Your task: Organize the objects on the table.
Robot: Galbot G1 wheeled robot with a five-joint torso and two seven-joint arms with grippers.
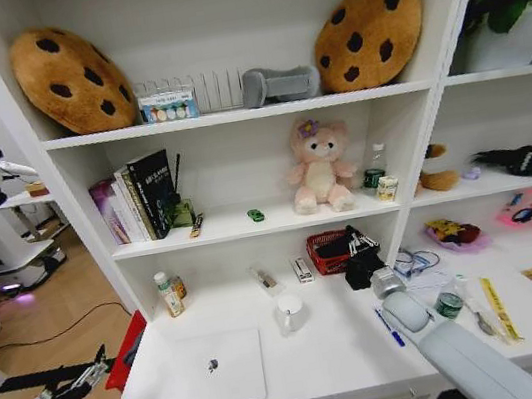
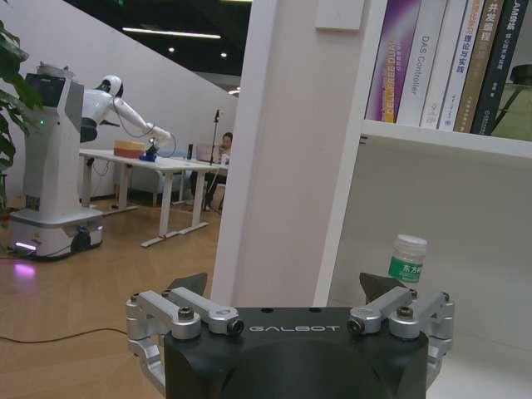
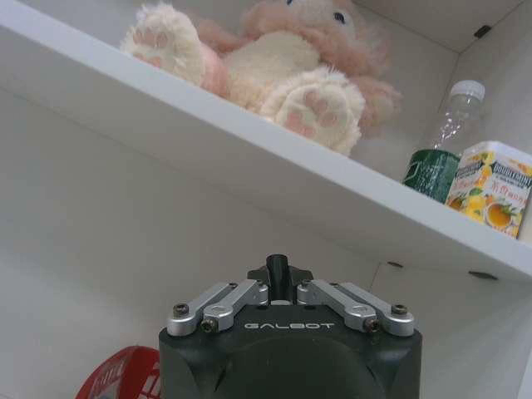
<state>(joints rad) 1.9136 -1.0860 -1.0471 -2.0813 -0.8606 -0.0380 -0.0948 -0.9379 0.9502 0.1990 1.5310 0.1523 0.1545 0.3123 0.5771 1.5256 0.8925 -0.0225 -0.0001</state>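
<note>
Desk surface comes first: a long white table (image 1: 341,355) is seen in the head view, set under tall white shelving, with two silver bar handles visible along its front edge.

A closed silver laptop (image 1: 212,372), flat and rectangular with a small dark logo at the middle of its lid, is laid near the front of the table, at about seven o'clock from the surface's centre.

The right gripper (image 1: 359,258), black on a pale grey forearm, is held above the back of the table at about two o'clock from the laptop, just beside a red mesh basket (image 1: 323,251). In the right wrist view its jaws are seen closed on a small dark cylinder, below the shelf that carries a pink and cream plush toy (image 3: 287,62).

The left gripper (image 1: 92,369) is held off the table's left end, at nine o'clock from the laptop, over the wooden floor. In the left wrist view its jaws are seen spread wide (image 2: 285,287), with nothing held.

A round green tin (image 1: 449,304) is placed on the table at three o'clock from the laptop, beyond the forearm.

A slim blue pen (image 1: 389,327) is laid between the laptop and the tin, just beside the forearm.

A tiny green trinket (image 1: 255,215) is set on the shelf above, at twelve o'clock from the laptop.
</note>
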